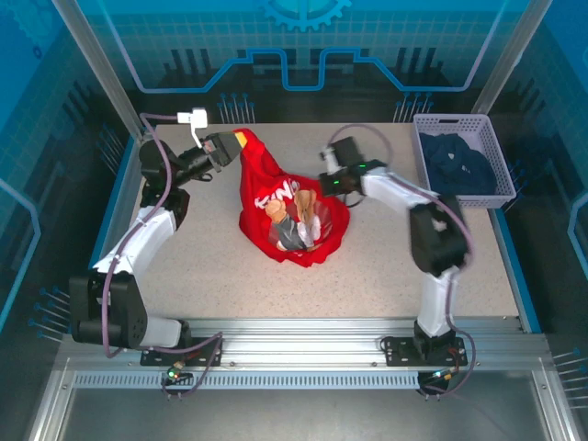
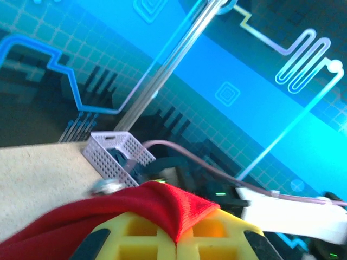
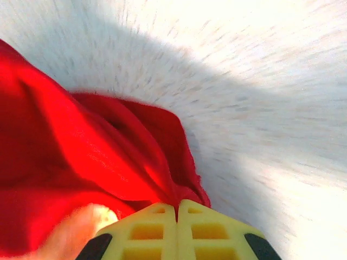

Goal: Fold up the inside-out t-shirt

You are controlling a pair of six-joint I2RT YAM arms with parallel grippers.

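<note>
The inside-out t-shirt [image 1: 287, 209] is bright red, bunched at mid-table, with its teddy-bear print and white lettering showing. My left gripper [image 1: 235, 143] is shut on its upper left corner and holds that corner raised off the table. In the left wrist view a fold of the t-shirt [image 2: 162, 208] is pinched between the yellow fingers [image 2: 130, 238]. My right gripper [image 1: 323, 179] is shut on the t-shirt's right edge, low over the table. In the right wrist view the t-shirt [image 3: 97, 157] runs into the closed yellow fingers [image 3: 209, 230].
A white perforated basket [image 1: 496, 156] at the back right holds a dark navy garment [image 1: 457, 165]. The basket [image 2: 105, 157] also appears in the left wrist view. Bare beige table [image 1: 367, 276] lies in front of and to the right of the shirt.
</note>
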